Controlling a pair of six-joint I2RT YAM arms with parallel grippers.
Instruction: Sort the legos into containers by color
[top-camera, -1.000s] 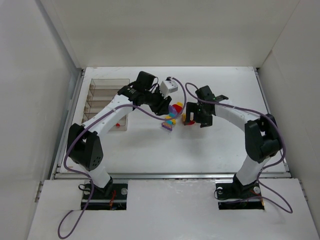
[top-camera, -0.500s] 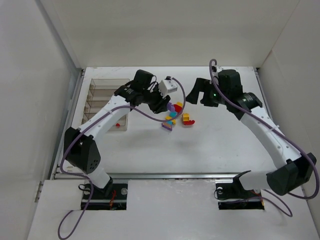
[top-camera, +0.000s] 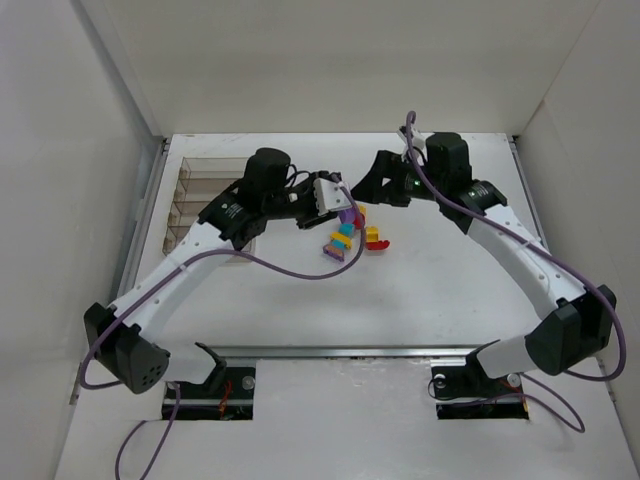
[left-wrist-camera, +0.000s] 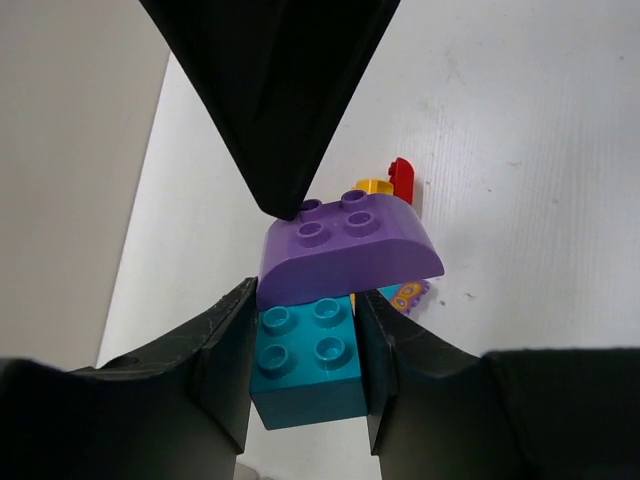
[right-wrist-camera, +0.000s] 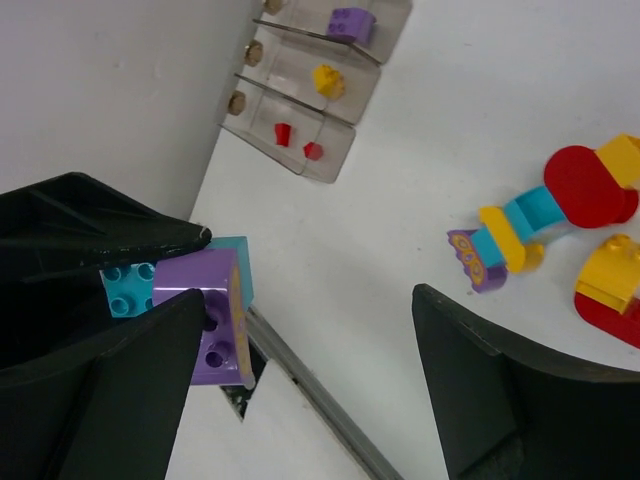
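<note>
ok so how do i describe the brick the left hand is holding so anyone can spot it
On the white table, find the left hand beside the loose lego pile. Pinched between its fingers is a square teal brick with four studs. Unlike the pile's teal piece, it carries a purple curved-top brick clipped on top.

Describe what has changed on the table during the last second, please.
The right tool left the brick pile and drew back toward the far side, open and empty. The left arm straightened out and turned its wrist; the left tool is shut on a teal brick with a purple brick on top. Pile and organizer did not move.
</note>
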